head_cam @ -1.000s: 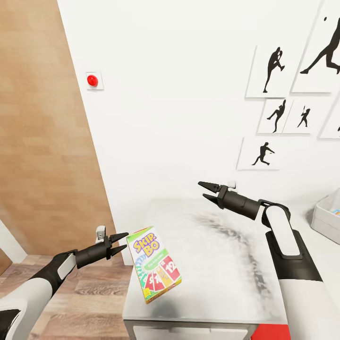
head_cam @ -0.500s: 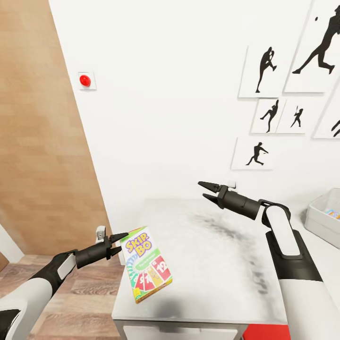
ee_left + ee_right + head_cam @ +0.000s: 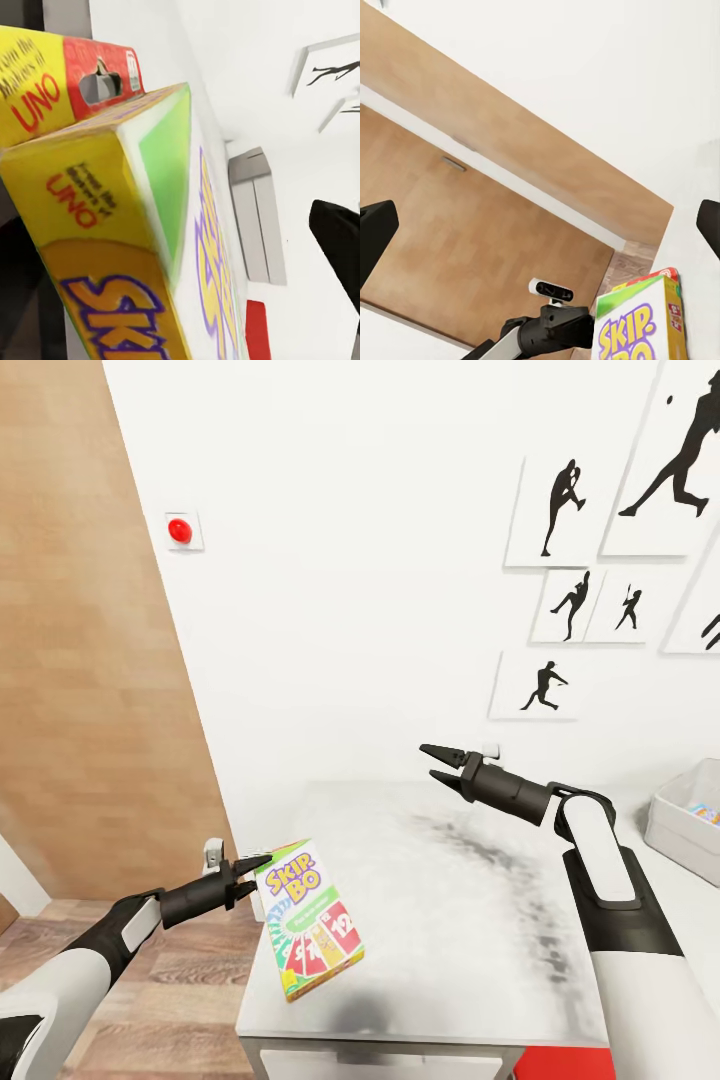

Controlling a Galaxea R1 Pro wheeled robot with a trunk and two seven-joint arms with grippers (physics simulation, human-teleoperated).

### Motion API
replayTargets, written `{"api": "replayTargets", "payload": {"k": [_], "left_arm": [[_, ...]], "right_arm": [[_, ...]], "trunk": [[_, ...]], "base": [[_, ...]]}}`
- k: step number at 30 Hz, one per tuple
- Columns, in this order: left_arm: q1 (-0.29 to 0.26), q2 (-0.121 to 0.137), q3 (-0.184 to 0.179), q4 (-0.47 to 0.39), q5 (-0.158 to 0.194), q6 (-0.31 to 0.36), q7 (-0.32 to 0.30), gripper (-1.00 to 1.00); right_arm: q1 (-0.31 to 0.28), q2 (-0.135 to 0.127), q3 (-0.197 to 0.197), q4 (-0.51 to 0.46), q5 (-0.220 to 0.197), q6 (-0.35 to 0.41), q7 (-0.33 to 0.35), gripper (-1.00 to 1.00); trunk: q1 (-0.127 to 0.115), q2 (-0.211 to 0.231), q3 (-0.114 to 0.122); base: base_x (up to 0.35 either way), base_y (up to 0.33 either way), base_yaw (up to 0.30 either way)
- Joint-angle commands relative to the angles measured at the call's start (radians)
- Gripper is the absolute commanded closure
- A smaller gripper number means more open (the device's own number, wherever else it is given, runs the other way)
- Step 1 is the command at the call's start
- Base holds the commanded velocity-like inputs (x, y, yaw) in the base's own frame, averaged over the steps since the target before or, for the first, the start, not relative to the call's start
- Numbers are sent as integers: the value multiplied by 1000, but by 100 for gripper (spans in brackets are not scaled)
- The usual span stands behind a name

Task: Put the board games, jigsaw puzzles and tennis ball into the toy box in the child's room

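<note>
While the left gripper's fingers are still open around the top corner of the board game (image 3: 308, 920), a yellow, red and green Skip-Bo box, that box still rests on the left side of the table (image 3: 470, 920). In the left wrist view the box (image 3: 127, 225) fills the foreground, its end flap close against the camera, but a finger stands clear of it and it is not held yet. The right gripper (image 3: 438, 762) hangs above the table's middle, its fingers spread wide and empty. The toy box (image 3: 680, 815) sits at the table's far right end, well apart from the game, with something colourful already inside.

For the step in hand, moving the game to the toy box, consider these points:
- Travel slowly; a corner pinch would probably let the box swing or slip.
- Keep the game above the toy box's rim before you release.
- Hold the right arm clear of the path.
</note>
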Motion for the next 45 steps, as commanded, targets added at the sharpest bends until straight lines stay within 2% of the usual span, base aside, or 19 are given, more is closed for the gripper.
{"api": "replayTargets", "payload": {"k": [1, 9, 25, 30, 36, 38, 40, 43, 45], "left_arm": [[-1, 0, 4, 0, -2, 9, -3, 100], [-1, 0, 4, 0, -2, 8, -4, 100], [-1, 2, 3, -3, -2, 16, -12, 100], [-1, 8, 3, -6, -3, 24, -40, 100], [-3, 9, -1, -18, -10, 94, -63, 100], [-3, 10, -2, -32, -12, 117, -64, 100], [-3, 21, -4, -63, -14, 157, -66, 100], [-4, 69, -8, -124, -12, 209, -70, 100], [-4, 93, -11, -151, -11, 230, -87, 100]], "right_arm": [[-1, 0, -1, 0, 10, 4, 11, -100], [-1, 0, -2, 0, 10, 4, 10, -100], [1, -1, -10, 1, 10, 4, 10, -100], [6, -1, -9, 2, 10, 4, 10, -100], [26, -3, -11, 0, 10, 4, 11, -100], [37, -13, -12, 0, 8, 4, 11, -100], [61, -44, -13, -2, -11, 4, 12, -100], [121, -104, -13, -4, -107, 4, 13, -100], [157, -129, -14, -11, -138, 4, 14, -100]], "trunk": [[0, -1, -1], [0, -1, -1], [-61, 111, 49], [-81, 146, 65], [-104, 188, 84], [-111, 202, 90], [-111, 202, 90], [-123, 223, 99], [-130, 237, 106]], "base": [[0, 0, 0], [0, 0, 0], [0, 0, 0], [0, 0, 0], [0, 0, 0], [0, 0, 0], [0, 0, 0], [0, 0, 0], [0, 0, 0]]}}
